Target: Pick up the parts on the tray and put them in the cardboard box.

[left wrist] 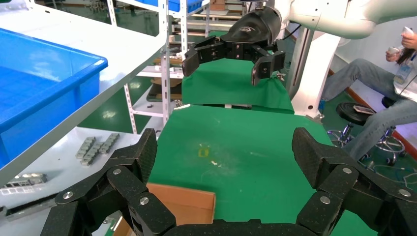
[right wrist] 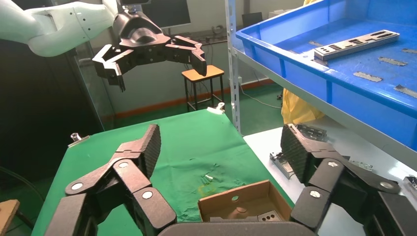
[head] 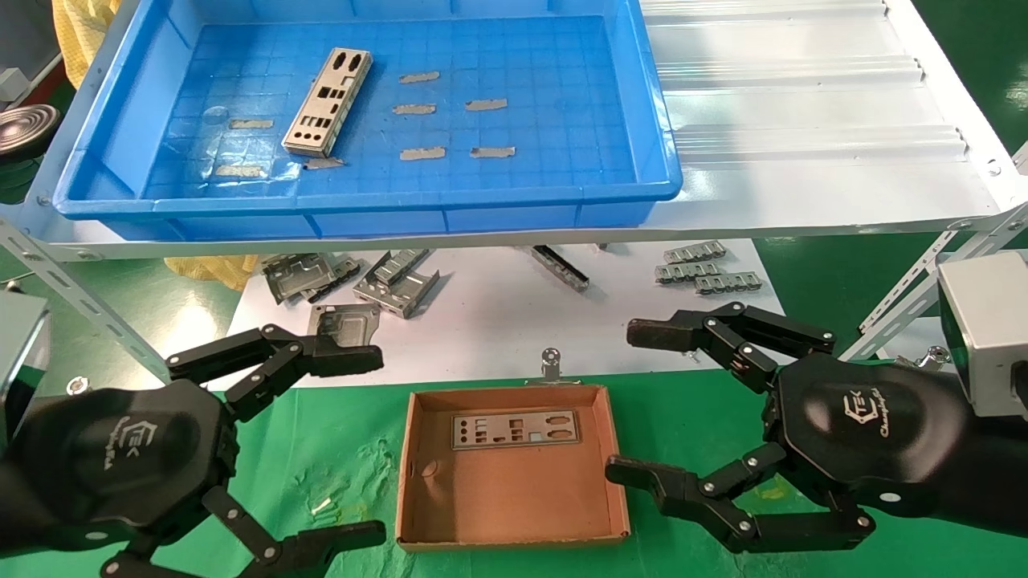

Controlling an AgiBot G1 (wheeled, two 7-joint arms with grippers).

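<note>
In the upper left of the head view, one part (head: 327, 102) is lying flat on the floor of the blue tray (head: 128, 104), surrounded by small grey strips (head: 419, 77). A second part (head: 514, 429) is lying inside the cardboard box (head: 418, 482) at lower centre, close against its far wall and possibly touching it. The left gripper (head: 381, 445) is being held at lower left beside the box, fingers spread wide with nothing between them. The right gripper (head: 617, 401) is being held at lower right, likewise spread wide apart and unloaded. Bent grey brackets (head: 397, 281) are lying on the white board (head: 482, 321) at mid-frame
</note>
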